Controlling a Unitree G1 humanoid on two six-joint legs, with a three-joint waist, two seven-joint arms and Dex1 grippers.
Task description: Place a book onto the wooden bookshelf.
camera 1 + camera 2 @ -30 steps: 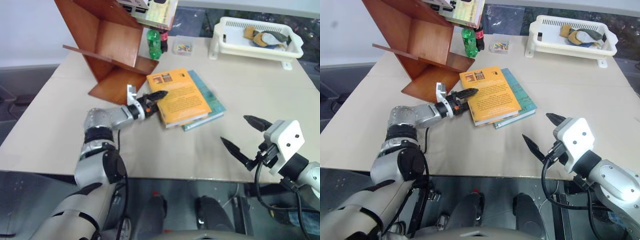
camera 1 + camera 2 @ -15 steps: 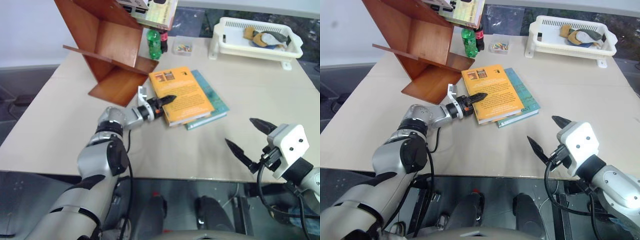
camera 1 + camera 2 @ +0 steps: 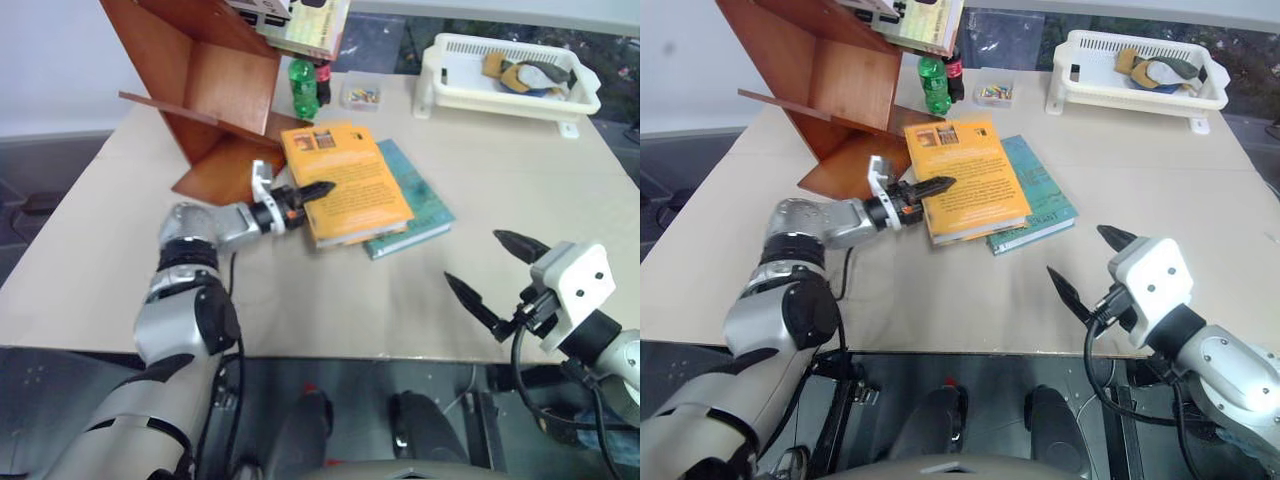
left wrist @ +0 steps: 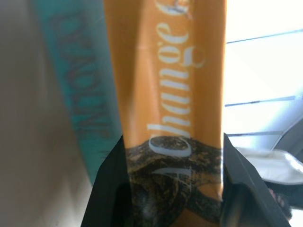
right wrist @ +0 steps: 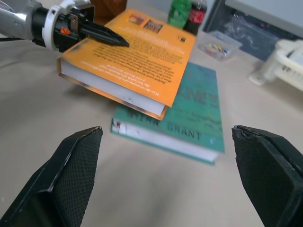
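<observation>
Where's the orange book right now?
In the left eye view the book sits left of table centre, its spine edge clamped in the left gripper, overlapping the teal book, right beside the wooden bookshelf.

Left arm [image 3: 195,290]: silver-grey segments, black joints, white wrist bracket, orange marks; left gripper [image 3: 312,190]: black tapered fingers. Right gripper [image 3: 495,270]: white boxy housing with screws, black textured fingers, black cables

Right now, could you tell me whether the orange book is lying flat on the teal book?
No, the left end effector holds the orange book tilted, its spine edge lifted.
</observation>
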